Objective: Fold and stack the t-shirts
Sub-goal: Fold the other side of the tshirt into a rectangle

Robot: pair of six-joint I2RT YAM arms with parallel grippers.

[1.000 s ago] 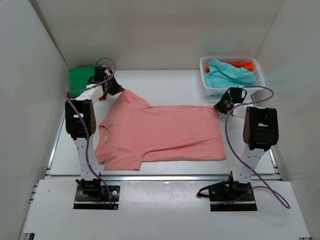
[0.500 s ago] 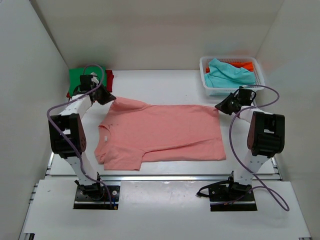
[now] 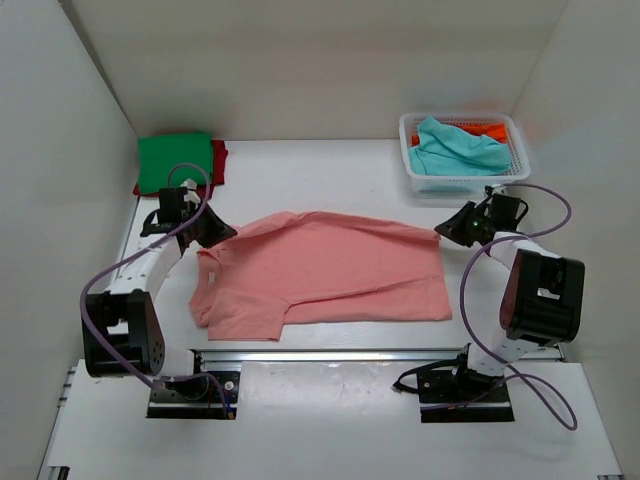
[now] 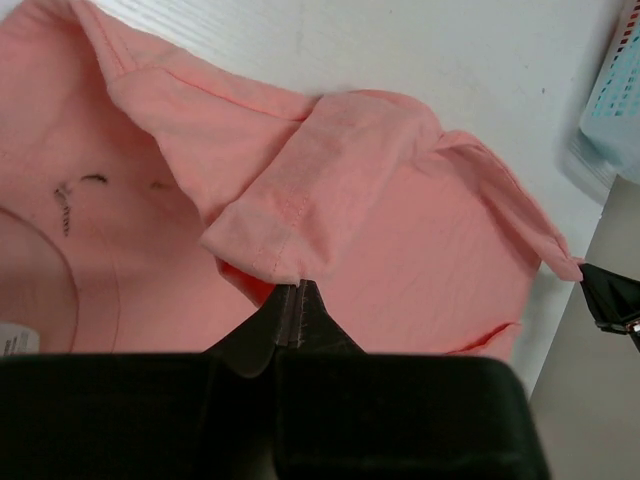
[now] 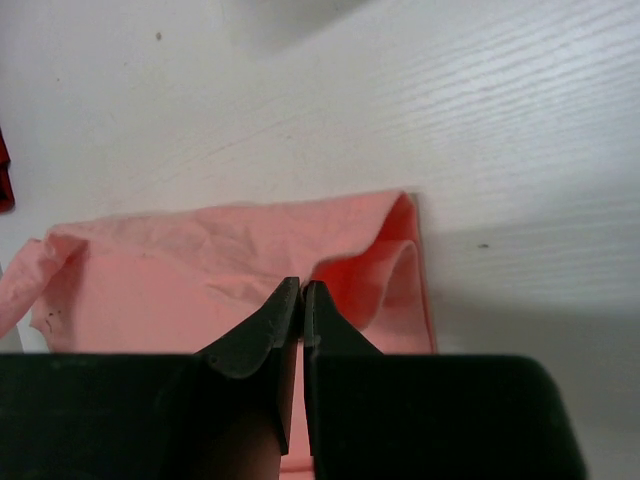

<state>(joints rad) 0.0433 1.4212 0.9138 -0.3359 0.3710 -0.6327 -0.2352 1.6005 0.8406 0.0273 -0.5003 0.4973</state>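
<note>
The salmon-pink t-shirt (image 3: 330,275) lies spread on the table, its far edge lifted and carried toward the near side. My left gripper (image 3: 226,232) is shut on the far left sleeve (image 4: 262,225). My right gripper (image 3: 441,231) is shut on the far right hem corner (image 5: 350,262). A folded green t-shirt (image 3: 176,158) lies on a red t-shirt (image 3: 220,157) at the far left. A teal t-shirt (image 3: 452,148) and an orange t-shirt (image 3: 484,129) lie in the basket.
The white lattice basket (image 3: 516,160) stands at the far right, just beyond my right gripper. White walls close in the table on the left, back and right. A metal rail (image 3: 330,355) runs along the near table edge.
Both grippers have moved toward the near side, pulling the shirt's far edge with them. The far edge has lifted and now folds over the shirt body. The green and red shirts are now uncovered.
</note>
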